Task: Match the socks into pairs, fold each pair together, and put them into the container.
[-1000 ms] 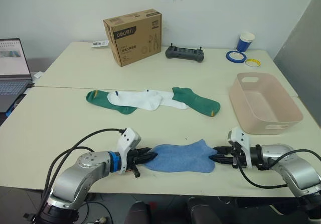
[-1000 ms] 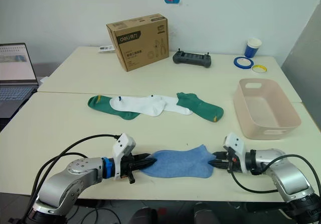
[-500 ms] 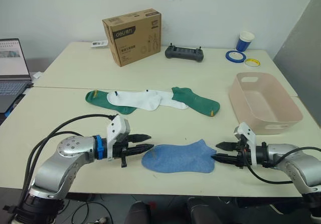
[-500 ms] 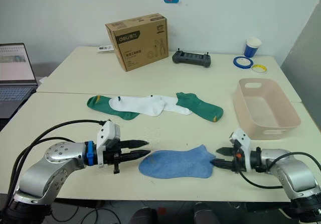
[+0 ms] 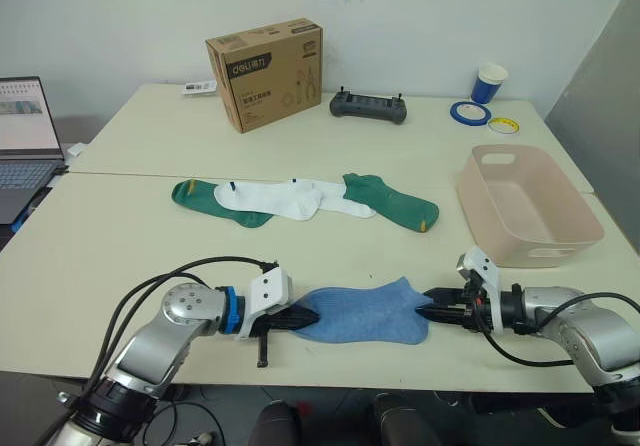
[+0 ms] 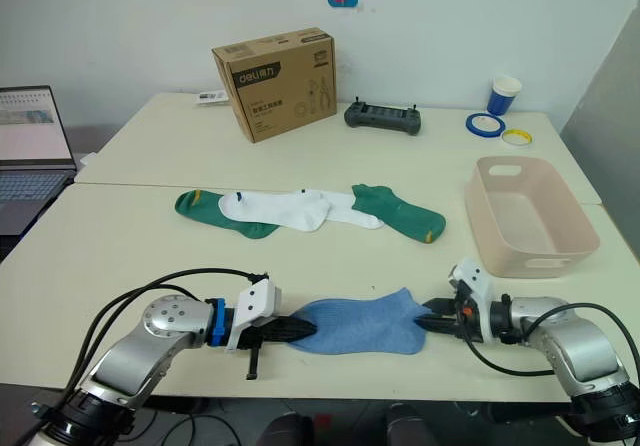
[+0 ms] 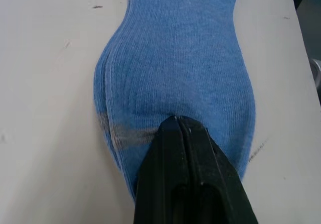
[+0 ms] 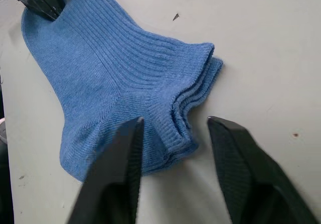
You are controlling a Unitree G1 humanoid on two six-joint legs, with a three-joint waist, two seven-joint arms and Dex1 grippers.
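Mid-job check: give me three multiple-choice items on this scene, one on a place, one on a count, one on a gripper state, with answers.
1. Where do the blue socks lie?
A. in the container
B. on the table's near edge, between the two grippers
C. beside the cardboard box

2. How many socks lie in the row at mid-table?
A. two
B. four
C. six

3. How is the left gripper?
A. shut on the blue socks
B. wide open above them
C. holding the container

Answers: 1 B, they lie flat between the left gripper and right gripper; 2 B, two green socks and two white socks; 3 A, its fingers meet on the fabric, while the container stands empty.
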